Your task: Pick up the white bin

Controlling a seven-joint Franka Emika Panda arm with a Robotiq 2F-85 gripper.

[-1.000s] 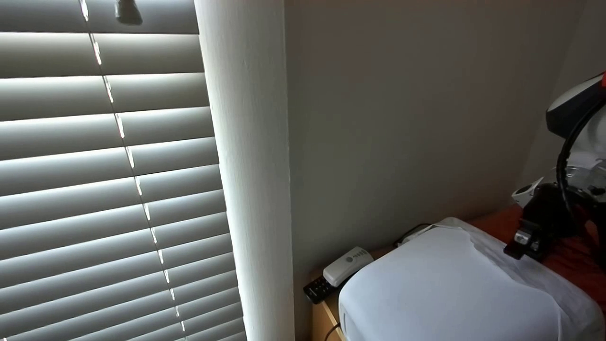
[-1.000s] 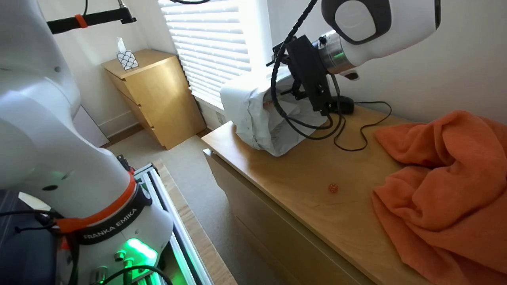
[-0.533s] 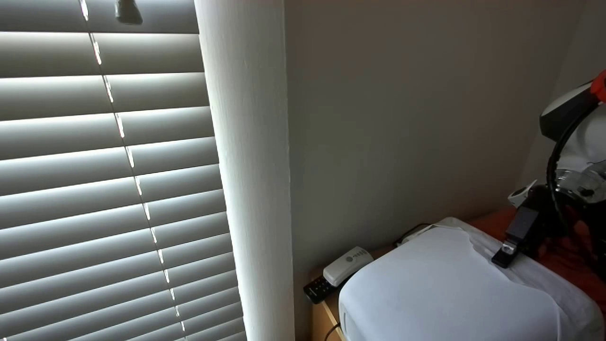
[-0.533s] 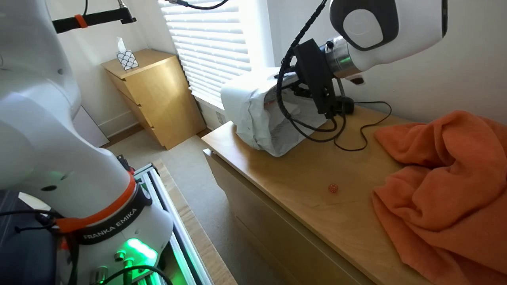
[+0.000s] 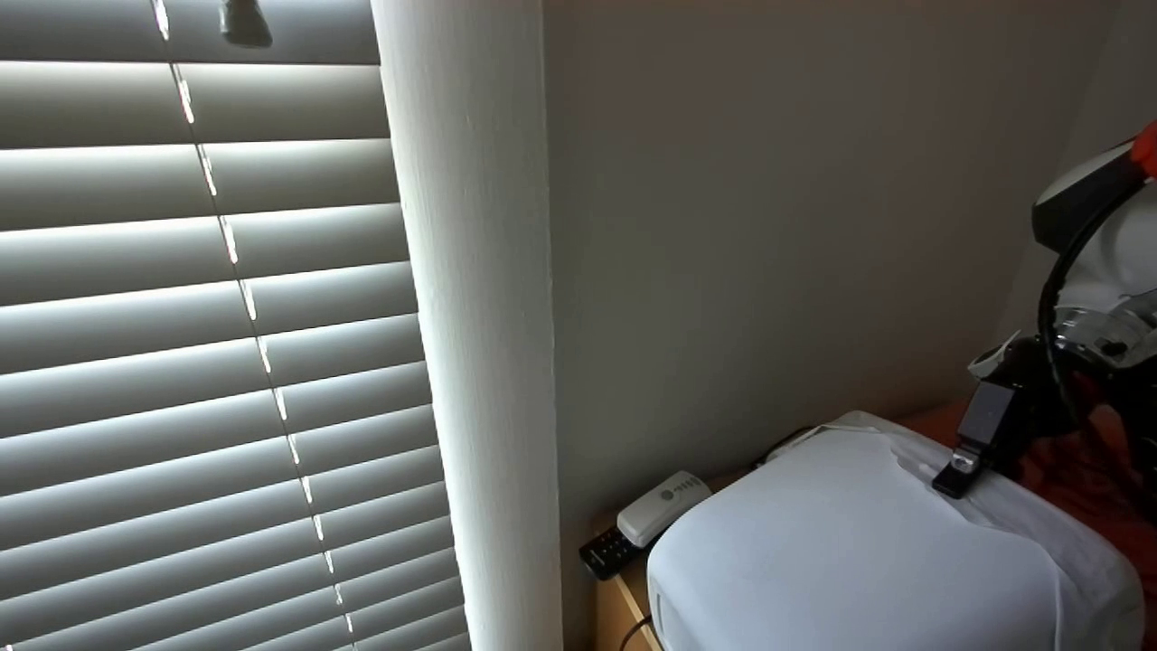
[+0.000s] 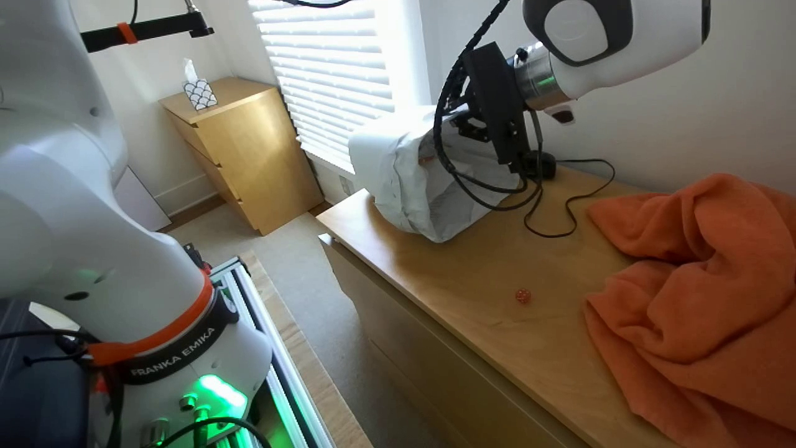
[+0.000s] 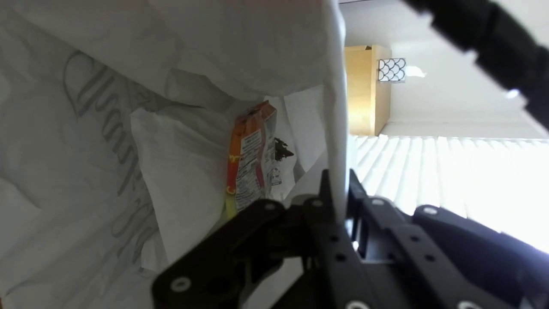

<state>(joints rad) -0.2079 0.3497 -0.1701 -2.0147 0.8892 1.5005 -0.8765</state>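
Pincer [image 7: 338, 189] clenched on rim of bin [image 5: 841, 542], one jaw inside, one outside, only the rim between. Versus a second ago: jaws were apart then; bin has shifted slightly. Bin on its side, far left end of wooden dresser [image 6: 460, 280]; orange cloth [image 6: 703, 311] near right, blinds [image 6: 323, 62] behind

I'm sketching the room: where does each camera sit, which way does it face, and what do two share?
Exterior view: seemingly near the window blinds, facing the outside of the white bin; arm and jaws show at frame right.
Exterior view: high by the robot base, looking down over the wooden surface toward the bin's open end; base and arm show.
Wrist view: on the arm, looking into the bin, jaws either side of its rim.
The wrist view and an exterior view share the tissue box.
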